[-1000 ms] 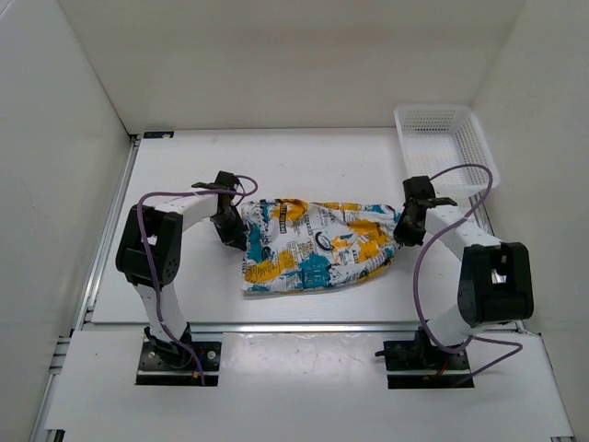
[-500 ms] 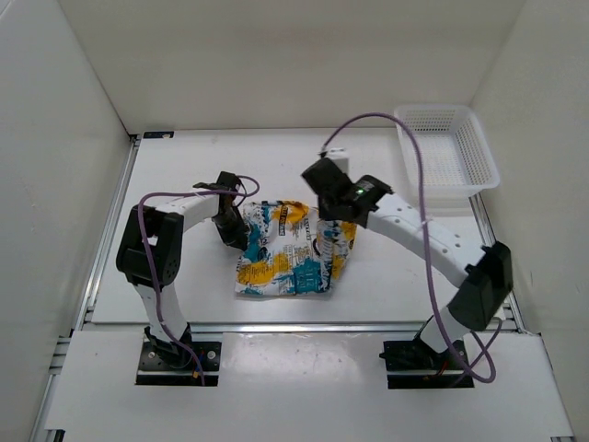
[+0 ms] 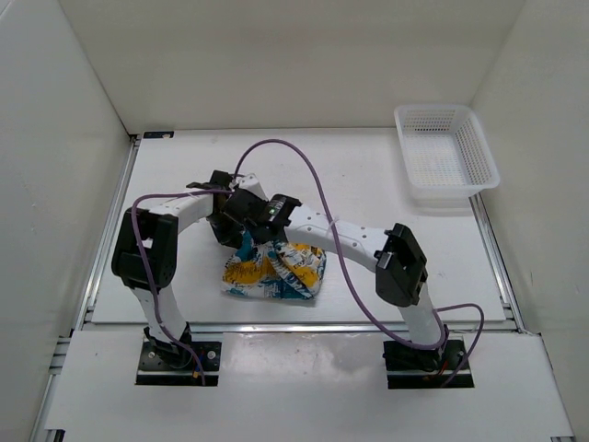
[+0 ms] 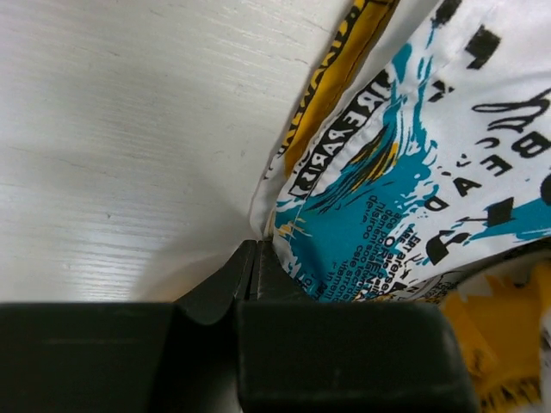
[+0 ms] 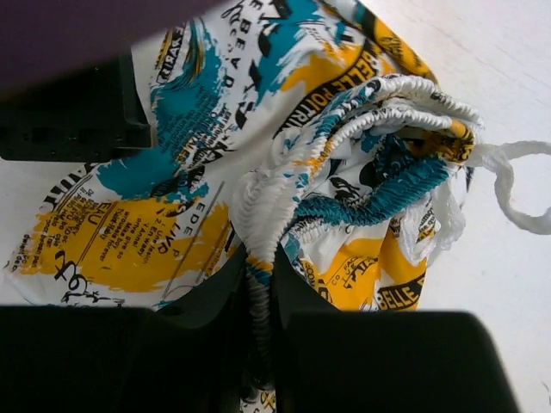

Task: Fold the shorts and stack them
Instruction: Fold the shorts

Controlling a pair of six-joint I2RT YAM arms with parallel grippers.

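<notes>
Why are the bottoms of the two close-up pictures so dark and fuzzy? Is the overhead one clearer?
Left wrist: the left gripper sits too near the lens, so it blurs black; the teal, yellow and black printed white fabric shorts are sharp. Right wrist: same with the right gripper. Top external: evenly lit, sharp, no glare.

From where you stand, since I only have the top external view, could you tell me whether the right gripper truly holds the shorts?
Observer: Yes, the right wrist view shows the right gripper shut on the gathered elastic waistband of the shorts.
Operator: Thank you; and the left gripper?
Observer: Its wrist view shows it shut on a fabric edge of the shorts, close to the table.
Operator: Is anything trailing?
Observer: A white drawstring loop lies loose beside the waistband.
</notes>
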